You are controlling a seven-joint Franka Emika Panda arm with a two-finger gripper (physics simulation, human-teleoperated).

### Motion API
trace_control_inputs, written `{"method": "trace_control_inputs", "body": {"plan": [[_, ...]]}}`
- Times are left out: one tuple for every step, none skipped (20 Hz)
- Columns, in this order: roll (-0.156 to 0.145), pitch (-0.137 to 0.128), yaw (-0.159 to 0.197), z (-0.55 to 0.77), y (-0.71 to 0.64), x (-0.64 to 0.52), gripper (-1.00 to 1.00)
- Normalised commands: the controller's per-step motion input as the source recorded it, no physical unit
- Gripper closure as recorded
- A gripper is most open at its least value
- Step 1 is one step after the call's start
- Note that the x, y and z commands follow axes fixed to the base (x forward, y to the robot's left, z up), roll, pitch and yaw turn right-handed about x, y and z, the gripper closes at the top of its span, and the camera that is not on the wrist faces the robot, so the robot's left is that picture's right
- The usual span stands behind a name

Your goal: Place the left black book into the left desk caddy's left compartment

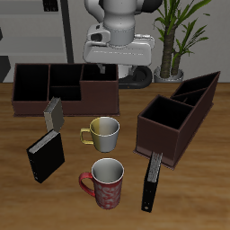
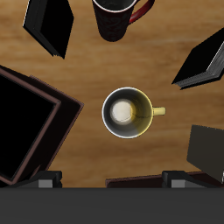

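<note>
The left black book [image 1: 153, 182] is slim with a pale grey spine strip and stands upright near the table's front edge, beside the red mug. It also shows in the wrist view [image 2: 51, 24]. The left desk caddy [image 1: 176, 119] is a dark brown divided box seen corner-on, farther back than the book; its wall shows in the wrist view [image 2: 31, 122]. My gripper [image 1: 118, 72] hangs high at the table's back, over the long caddy's edge and above the yellow mug, far from the book. In the wrist view my gripper [image 2: 112, 180] is open and empty, with the fingertips [image 2: 52, 179] wide apart.
A yellow mug [image 1: 103, 133] stands mid-table, directly under the wrist camera [image 2: 129, 112]. A red patterned mug [image 1: 106, 181] stands near the front edge. A wider black book [image 1: 45, 157], a grey speckled book [image 1: 54, 112] and a long dark brown caddy [image 1: 63, 88] are on the other side.
</note>
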Motion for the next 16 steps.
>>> {"method": "trace_control_inputs", "body": {"plan": [[-0.002, 0.003, 0.0, 0.0, 0.03, 0.03, -1.0], [0.0, -0.003, -0.003, 0.03, -0.01, -0.07, -1.0], [-0.016, 0.0, -0.026, 0.02, 0.01, 0.05, -1.0], [-0.017, -0.019, 0.0, 0.04, 0.01, 0.03, -1.0], [-0.011, -0.001, -0.01, 0.01, 0.02, 0.11, -1.0], [-0.018, 0.0, -0.04, 0.03, 0.04, 0.13, -1.0], [-0.007, -0.022, -0.004, 0.04, 0.09, 0.04, -1.0], [-0.083, -0.043, -0.034, 0.08, 0.03, 0.18, -1.0], [-0.023, -0.02, -0.023, 0.06, 0.14, 0.1, -1.0], [-0.03, -0.044, 0.034, 0.05, 0.15, 0.15, -1.0], [-0.022, -0.029, 0.005, 0.03, 0.07, 0.02, -1.0], [0.007, -0.019, -0.023, 0.03, 0.32, 0.22, -1.0], [0.042, -0.007, 0.016, 0.04, 0.27, 0.2, -1.0], [-0.019, -0.008, -0.014, 0.09, 0.15, 0.21, -1.0], [0.01, -0.042, 0.006, 0.1, 0.17, 0.23, -1.0], [0.002, 0.008, 0.0, 0.04, 0.13, 0.18, -1.0]]}}
